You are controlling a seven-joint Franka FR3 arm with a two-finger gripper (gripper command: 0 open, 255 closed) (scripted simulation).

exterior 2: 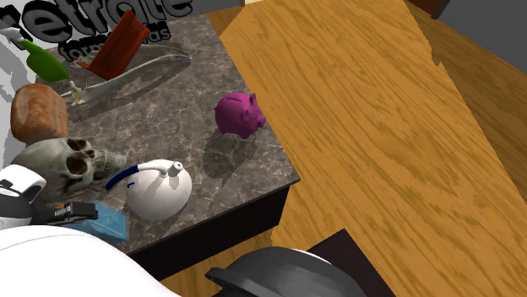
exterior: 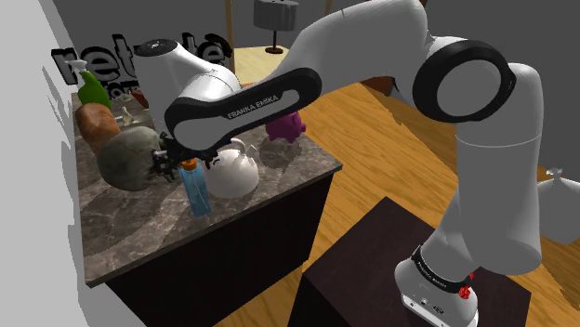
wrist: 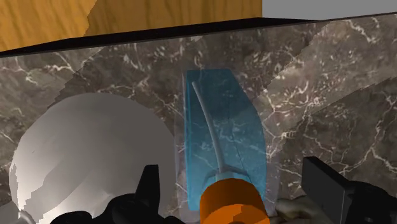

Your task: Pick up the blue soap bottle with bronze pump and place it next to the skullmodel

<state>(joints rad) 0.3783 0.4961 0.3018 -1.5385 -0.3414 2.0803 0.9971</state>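
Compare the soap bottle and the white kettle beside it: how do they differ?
The bottle is see-through blue with an orange pump; the kettle is solid white. The bottle is tall and slim; the kettle is squat and round. The bottle sits untouched between the fingers of the open gripper; the kettle stands outside them. Both stand upright on the dark veined counter.

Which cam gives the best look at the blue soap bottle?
Wrist view: the blue soap bottle shows full length, with its translucent body, inner tube and orange pump top, between the fingers of the open gripper. Shoulder view shows it upright beside the white kettle. Second exterior view has a blue corner behind the arm.
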